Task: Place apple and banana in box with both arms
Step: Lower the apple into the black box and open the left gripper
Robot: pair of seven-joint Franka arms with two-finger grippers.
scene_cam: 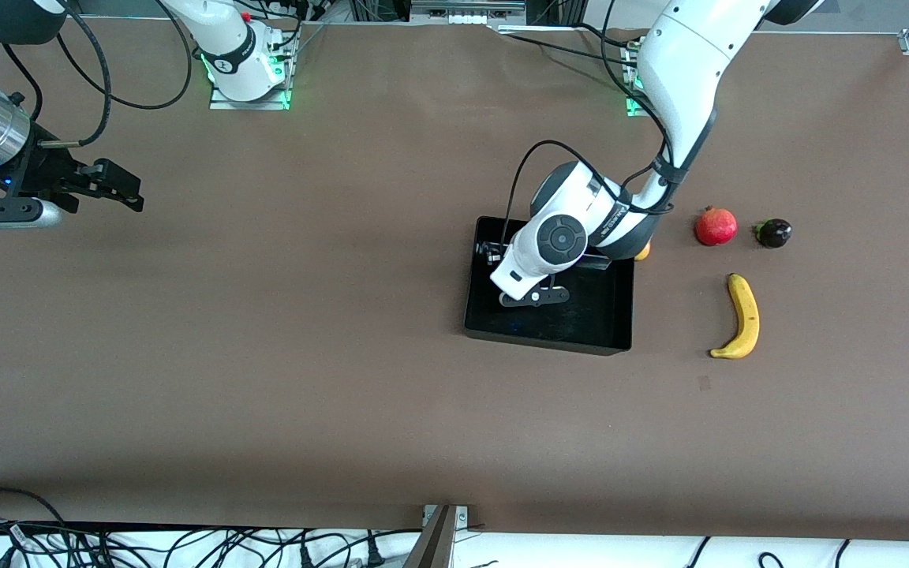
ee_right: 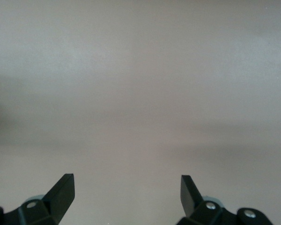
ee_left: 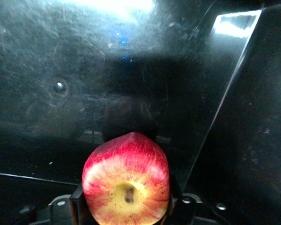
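While no readable writing shows, the left gripper [ee_left: 126,213], low inside the black box [scene_cam: 620,315], pinches the apple [ee_left: 126,180], stem dimple facing the wrist camera. The banana [scene_cam: 741,318] lies on the table [scene_cam: 265,355] toward the left arm's end, long axis running toward the front camera. The waiting right gripper [ee_right: 126,192] hangs spread, empty.
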